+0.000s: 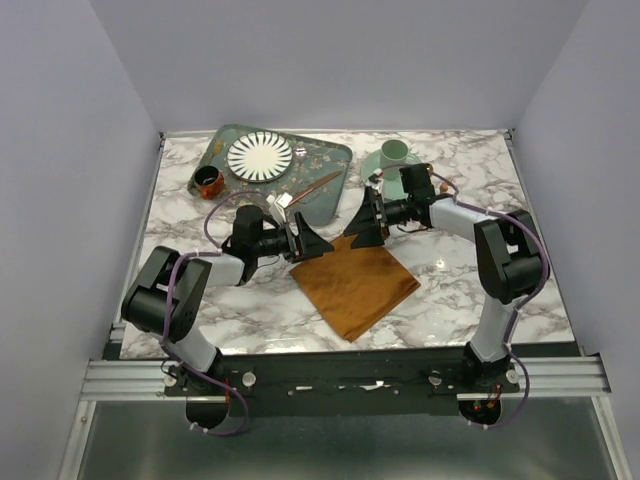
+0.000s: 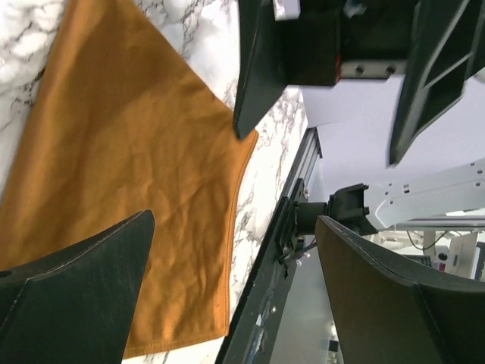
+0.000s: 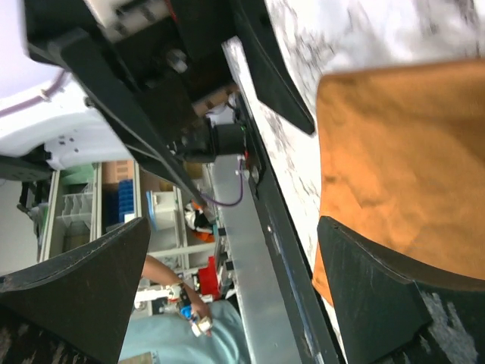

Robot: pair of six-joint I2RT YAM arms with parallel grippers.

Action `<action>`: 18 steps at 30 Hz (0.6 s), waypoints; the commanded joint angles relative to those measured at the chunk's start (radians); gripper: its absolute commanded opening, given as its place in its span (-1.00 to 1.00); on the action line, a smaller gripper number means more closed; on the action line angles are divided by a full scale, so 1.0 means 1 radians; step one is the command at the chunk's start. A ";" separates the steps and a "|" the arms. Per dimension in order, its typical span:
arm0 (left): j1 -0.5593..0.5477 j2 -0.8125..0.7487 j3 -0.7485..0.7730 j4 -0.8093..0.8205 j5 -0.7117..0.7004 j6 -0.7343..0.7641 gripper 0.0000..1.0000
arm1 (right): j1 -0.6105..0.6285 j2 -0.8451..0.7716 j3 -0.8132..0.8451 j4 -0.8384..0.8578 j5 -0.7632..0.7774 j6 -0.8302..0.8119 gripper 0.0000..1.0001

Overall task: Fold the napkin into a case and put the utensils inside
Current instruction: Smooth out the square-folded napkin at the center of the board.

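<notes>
The rust-orange napkin (image 1: 355,285) lies flat on the marble table as one square, a corner pointing away from the arm bases. It also fills the left wrist view as the napkin (image 2: 129,174) and shows in the right wrist view as the napkin (image 3: 402,159). My left gripper (image 1: 316,245) (image 2: 235,288) and right gripper (image 1: 358,232) (image 3: 235,296) face each other just above the napkin's far corner, both open and holding nothing. A slim copper utensil (image 1: 318,184) lies on the green tray (image 1: 325,160). No case is in view.
On the tray sits a white ribbed plate (image 1: 260,157). A small copper cup (image 1: 208,182) stands at the tray's left. A green cup on a saucer (image 1: 395,153) is at the back right. The table's metal front rail (image 2: 265,303) runs close to the napkin's near edge.
</notes>
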 commanded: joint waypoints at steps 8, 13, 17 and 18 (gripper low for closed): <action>-0.024 0.123 0.054 -0.087 -0.102 0.061 0.97 | -0.057 0.152 -0.091 -0.178 0.014 -0.217 1.00; -0.018 0.185 0.050 -0.115 -0.110 0.081 0.97 | -0.105 0.215 -0.089 -0.298 0.026 -0.335 1.00; -0.012 0.215 0.042 -0.141 -0.122 0.087 0.97 | -0.125 0.267 -0.071 -0.313 0.015 -0.347 1.00; -0.010 0.217 0.043 -0.152 -0.126 0.092 0.97 | -0.127 0.276 -0.060 -0.318 0.012 -0.347 1.00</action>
